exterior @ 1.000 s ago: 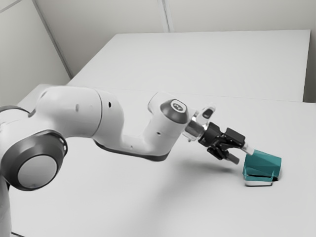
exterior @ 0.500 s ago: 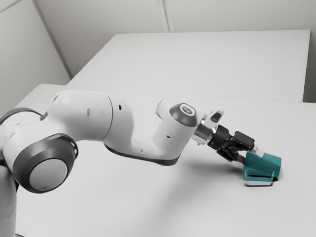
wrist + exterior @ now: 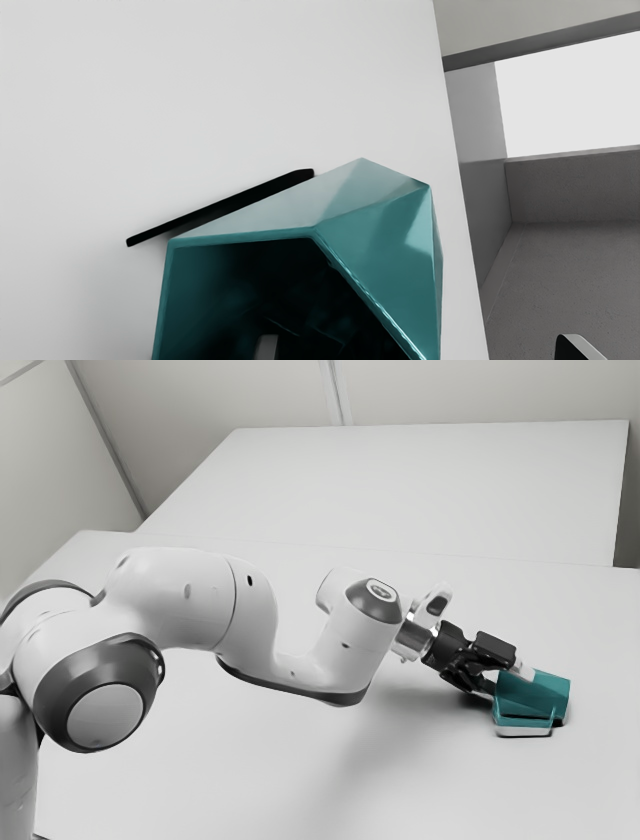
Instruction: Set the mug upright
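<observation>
the fingers (image 3: 268, 348) have come in toward the mug (image 3: 535, 696) over the last second, with most of that travel in its first half and only a slight shift since. the mug has not visibly moved: it lies on its side on the surface (image 3: 450, 780), its mouth facing the fingers. they stand wide open, one tip in front of or just inside the mug's mouth, the other out beyond its side wall, so that wall lies between them, and they have hold of nothing. a dark strip (image 3: 220, 207) lies beside the mug; i can't tell what it is. for the task, this closer reach looks like lining up a grip on the mug's wall. the mug is not upright, so it would probably need a firm pinch there, then tilting onto its base without slipping.
</observation>
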`<state>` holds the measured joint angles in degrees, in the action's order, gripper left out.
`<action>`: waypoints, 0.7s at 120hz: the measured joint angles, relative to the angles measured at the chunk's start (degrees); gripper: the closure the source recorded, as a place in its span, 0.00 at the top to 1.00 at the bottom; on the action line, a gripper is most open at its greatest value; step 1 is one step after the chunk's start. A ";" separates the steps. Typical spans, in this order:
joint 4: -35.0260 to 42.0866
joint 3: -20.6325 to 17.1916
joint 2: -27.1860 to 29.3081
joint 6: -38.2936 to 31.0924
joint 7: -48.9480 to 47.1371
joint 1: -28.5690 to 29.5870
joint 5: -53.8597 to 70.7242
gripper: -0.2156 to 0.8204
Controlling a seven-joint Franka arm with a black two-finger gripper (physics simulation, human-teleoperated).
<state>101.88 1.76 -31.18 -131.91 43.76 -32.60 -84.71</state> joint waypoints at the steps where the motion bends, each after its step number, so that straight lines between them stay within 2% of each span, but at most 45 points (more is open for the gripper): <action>1: 0.00 0.00 -0.01 -0.01 0.02 0.00 -0.02 0.78; 40: -0.14 -0.04 -0.08 -0.15 0.87 -0.34 -0.94 0.61; 84: -0.08 -0.02 -0.17 0.18 2.09 -0.35 -2.47 0.34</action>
<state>101.80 1.74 -31.35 -131.74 45.85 -32.96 -87.18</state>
